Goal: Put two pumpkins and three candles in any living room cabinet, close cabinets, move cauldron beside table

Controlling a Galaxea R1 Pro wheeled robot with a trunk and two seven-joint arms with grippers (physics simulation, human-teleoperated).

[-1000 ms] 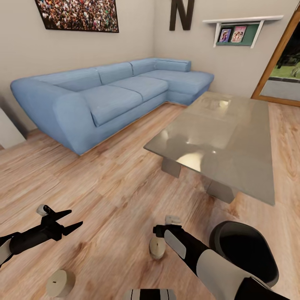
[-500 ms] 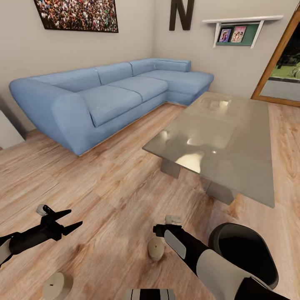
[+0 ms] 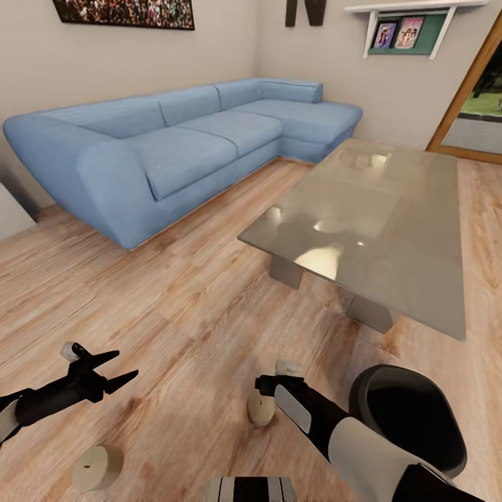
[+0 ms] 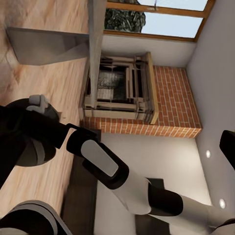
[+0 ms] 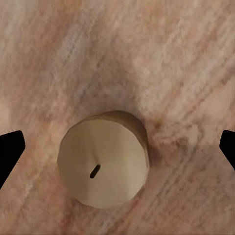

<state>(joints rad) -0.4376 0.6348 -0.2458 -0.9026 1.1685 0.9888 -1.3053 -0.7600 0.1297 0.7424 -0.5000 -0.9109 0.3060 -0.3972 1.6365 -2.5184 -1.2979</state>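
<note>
My right wrist view reveals the candle's (image 5: 103, 164) dark wick slot; my right claw (image 5: 117, 152) spreads open around it. Pale beige, stubby, upright.

I read one sign only: the lower part of a large dark letter (image 3: 305, 12), apparently "N", wall-mounted.

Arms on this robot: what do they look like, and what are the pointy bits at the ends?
Both arms are black tubes with pale grey-white shell panels. The left gripper ends in two slim, pointed black fingers with a small white knob behind them. The right gripper is blocky and black, with a grey cap.
</note>
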